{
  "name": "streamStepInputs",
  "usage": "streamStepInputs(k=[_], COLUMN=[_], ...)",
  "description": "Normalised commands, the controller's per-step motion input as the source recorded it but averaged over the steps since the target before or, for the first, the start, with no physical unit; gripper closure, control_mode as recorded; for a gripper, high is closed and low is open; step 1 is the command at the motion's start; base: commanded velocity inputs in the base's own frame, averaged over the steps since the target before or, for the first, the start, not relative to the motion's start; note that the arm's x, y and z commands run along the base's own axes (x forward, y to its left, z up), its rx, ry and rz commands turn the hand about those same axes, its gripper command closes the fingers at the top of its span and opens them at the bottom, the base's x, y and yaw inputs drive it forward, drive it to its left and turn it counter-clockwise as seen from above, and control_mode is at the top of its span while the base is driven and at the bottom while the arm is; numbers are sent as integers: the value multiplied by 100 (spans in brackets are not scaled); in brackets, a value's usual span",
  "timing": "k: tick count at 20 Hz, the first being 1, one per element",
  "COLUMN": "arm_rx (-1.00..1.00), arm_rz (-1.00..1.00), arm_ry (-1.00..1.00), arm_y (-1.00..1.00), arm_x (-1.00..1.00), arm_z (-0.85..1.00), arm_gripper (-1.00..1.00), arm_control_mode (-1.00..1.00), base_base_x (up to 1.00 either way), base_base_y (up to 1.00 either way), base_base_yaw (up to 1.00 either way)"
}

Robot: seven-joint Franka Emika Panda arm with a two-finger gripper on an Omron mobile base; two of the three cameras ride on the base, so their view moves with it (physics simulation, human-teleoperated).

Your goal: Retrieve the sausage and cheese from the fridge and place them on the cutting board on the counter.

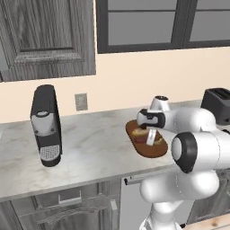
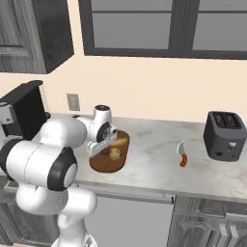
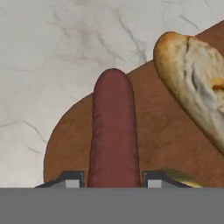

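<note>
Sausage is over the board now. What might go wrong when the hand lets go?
1. The sausage sits between the fingers, pointing at the board's rounded end; being round, it may roll off onto the counter.
2. The bread roll lies close beside it, so a sideways move of the hand may knock it.
3. A yellow bit, perhaps the cheese, lies by one finger and could be nudged.

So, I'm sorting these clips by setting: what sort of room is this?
A kitchen: a marbled counter carries a toaster, a coffee machine and a cutting board with food.
</note>
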Motion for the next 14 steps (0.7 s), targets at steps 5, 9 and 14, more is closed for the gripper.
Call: streamStepInputs(k=[5,9,14], arm_rx=[0,0,0], arm_rz=[-6,-7,-9], arm_ry=[-1,0,0], arm_y=[0,0,-1], arm_x=[8,2,0], arm_z=[-33,-32,-11], arm_gripper=[100,-100,-100], arm_control_mode=[-100,-100,-100], base_base_x=[0,0,0], base_base_y=[0,0,0], base_base_yaw=[0,0,0])
